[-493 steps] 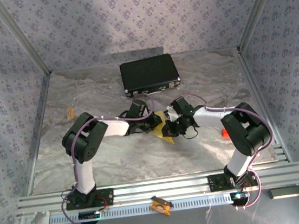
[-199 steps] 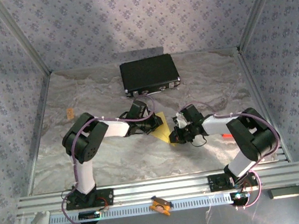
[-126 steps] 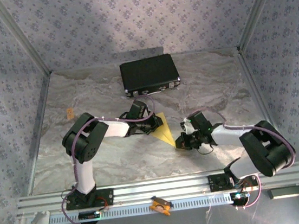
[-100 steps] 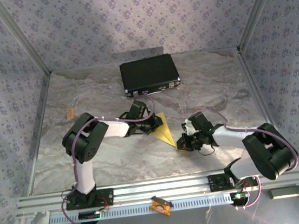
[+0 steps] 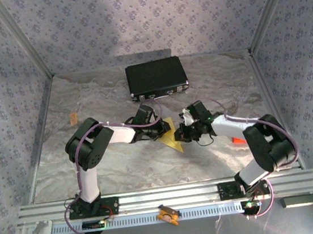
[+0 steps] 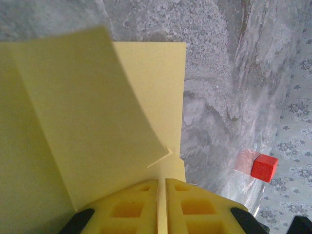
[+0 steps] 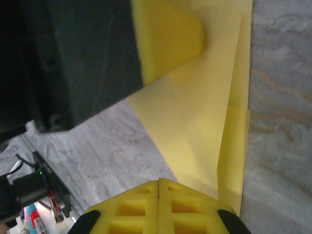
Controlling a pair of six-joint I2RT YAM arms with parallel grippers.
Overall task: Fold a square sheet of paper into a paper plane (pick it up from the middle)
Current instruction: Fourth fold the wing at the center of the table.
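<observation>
I saw the left gripper (image 6: pixel 162 184) pinched narrow on the half-folded yellow paper (image 5: pixel 171 140), which lay mid-table on my side of the black case (image 5: pixel 157 78). The right gripper (image 7: pixel 159 185) was closed (pads together) at the paper's edge; whether it gripped, I couldn't tell.

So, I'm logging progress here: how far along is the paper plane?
Done: the yellow sheet already shows layered flaps and creases. In hand: the left gripper is clamped on its edge, and the shut right gripper sits at the folded layers. Left: it does not look like a slim pointed dart yet, so more folds remain.
</observation>
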